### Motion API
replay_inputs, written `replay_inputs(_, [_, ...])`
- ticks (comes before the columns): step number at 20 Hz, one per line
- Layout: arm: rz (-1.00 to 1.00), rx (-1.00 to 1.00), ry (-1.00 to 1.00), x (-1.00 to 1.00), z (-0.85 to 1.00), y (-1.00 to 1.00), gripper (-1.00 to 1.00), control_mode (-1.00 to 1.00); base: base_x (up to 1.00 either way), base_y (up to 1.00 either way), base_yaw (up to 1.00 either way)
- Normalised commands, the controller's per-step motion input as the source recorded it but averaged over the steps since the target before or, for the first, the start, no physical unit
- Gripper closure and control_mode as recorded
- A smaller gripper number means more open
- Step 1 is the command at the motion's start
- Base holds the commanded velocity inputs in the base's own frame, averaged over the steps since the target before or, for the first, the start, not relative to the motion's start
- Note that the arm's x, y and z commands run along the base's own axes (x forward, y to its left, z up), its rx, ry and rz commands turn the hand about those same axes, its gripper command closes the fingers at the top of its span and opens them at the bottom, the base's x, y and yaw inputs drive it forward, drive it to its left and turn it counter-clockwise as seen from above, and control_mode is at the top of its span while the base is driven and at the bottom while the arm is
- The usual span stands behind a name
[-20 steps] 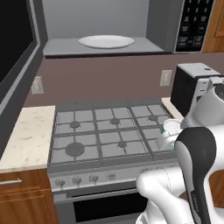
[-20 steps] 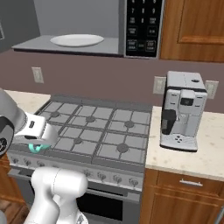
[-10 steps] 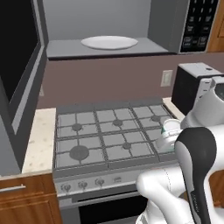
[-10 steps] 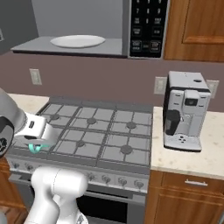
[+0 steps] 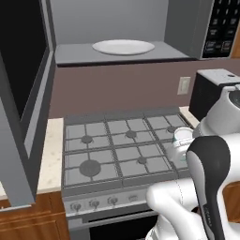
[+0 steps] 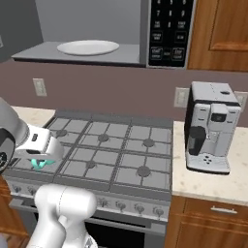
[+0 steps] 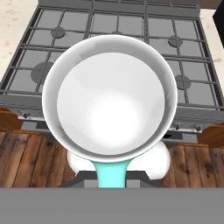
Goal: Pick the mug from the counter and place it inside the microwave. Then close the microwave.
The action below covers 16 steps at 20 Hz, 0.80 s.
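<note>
Whole scene is shifted and enlarged versus earlier frames, so the base was driven closer; the large grey microwave (image 5: 140, 28) with white round plate (image 5: 123, 46) is now seen nearer. The claw (image 7: 111, 175) is clamped on the small white ceramic mug (image 7: 109, 98), held above the grey gas stovetop (image 7: 109, 26). Pale mug interior is shown in the hand view; right base view shows teal handle at lower left (image 6: 42, 163). Open door is seen at left (image 5: 21, 93).

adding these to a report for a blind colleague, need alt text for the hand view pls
Seen from straight above, a small white ceramic mug is held by its teal handle in the shut gripper, well above the floor. Beneath it lie a grey gas stovetop and brown wooden floorboards, with beige speckled counter at the upper left.
</note>
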Motion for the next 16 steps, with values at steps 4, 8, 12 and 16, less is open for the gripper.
replay_inputs(4, [0.00, 0.00, 0.00, 0.00, 0.00, 0.00, 1.00, 1.00, 0.14, 0.38, 0.04])
replay_inputs(8, [0.00, 0.00, 0.00, 0.00, 0.00, 0.00, 1.00, 1.00, 0.02, 0.53, 0.12])
replay_inputs(12, [0.00, 0.00, 0.00, 0.00, 0.00, 0.00, 1.00, 1.00, 0.00, 0.38, 0.14])
replay_inputs(16, [0.00, 0.00, 0.00, 0.00, 0.00, 0.00, 1.00, 1.00, 0.00, 0.04, 0.04])
